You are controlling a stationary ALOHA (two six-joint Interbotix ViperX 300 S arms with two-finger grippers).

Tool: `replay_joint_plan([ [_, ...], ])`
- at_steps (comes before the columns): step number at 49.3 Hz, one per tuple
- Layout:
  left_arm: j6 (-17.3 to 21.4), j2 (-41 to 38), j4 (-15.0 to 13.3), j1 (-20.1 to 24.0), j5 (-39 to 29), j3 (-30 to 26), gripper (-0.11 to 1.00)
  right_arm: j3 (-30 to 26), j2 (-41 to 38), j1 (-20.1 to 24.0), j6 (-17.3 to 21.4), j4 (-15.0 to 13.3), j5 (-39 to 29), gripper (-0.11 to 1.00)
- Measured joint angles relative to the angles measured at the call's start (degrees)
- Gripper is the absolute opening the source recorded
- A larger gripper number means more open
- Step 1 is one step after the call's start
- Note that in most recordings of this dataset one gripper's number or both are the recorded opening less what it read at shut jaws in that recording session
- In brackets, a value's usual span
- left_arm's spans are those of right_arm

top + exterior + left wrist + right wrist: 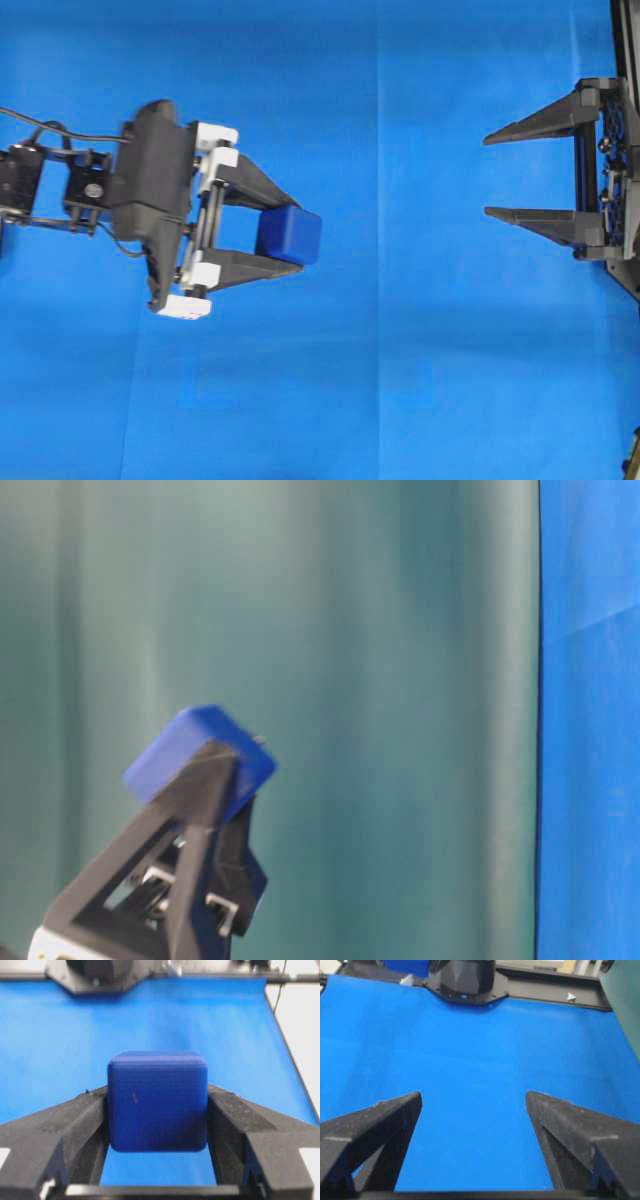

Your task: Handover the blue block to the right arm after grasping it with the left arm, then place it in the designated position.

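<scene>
Left arm (150,190): matte black housing with a rounded, tapering wrist shell. 4 white plastic corner brackets (215,135) frame the finger carriage, with small dark screws at the rail ends. The left gripper (285,235) carries 2 black wedge-shaped fingers (255,185) with a grainy surface and open triangular cut-outs. Thin black cables (45,127) run along the far side of the wrist links, which show round fasteners.

Right arm (610,170): all-black, with a perforated lattice carriage plate. The right gripper (488,176) carries 2 long pointed black fingers (540,120) with no white parts.
</scene>
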State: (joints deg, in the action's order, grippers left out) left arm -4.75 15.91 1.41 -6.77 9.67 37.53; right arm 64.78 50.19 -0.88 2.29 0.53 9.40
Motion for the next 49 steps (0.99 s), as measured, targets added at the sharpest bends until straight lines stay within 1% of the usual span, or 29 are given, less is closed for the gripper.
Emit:
replay_joint_plan([
  [4, 0.0, 0.7, -0.1, 0.2, 2.1, 1.4, 0.49, 0.0, 0.0, 0.0, 0.0, 0.0, 0.2, 0.96],
  [10, 0.0, 1.0, -0.1, 1.1, 3.1, 2.2, 0.49, 0.0, 0.0, -0.1, 0.0, 0.0, 0.3, 0.96],
  [38, 0.0, 1.0, -0.1, 1.3, 3.2, 2.3, 0.49, 0.0, -0.1, -0.1, -0.1, -0.2, 0.3, 0.96],
  [41, 0.0, 1.0, 0.0, 1.3, 3.2, 2.3, 0.49, -0.2, -0.1, -0.1, -0.6, -0.8, 0.3, 0.96],
  [44, 0.0, 1.0, 0.0, 1.3, 3.2, 2.3, 0.49, -0.4, -0.1, 0.0, -1.1, -2.3, 0.3, 0.96],
  [49, 0.0, 1.0, 0.0, 1.3, 3.2, 2.3, 0.49, -0.9, -0.1, 0.4, -2.0, -6.0, 0.3, 0.96],
])
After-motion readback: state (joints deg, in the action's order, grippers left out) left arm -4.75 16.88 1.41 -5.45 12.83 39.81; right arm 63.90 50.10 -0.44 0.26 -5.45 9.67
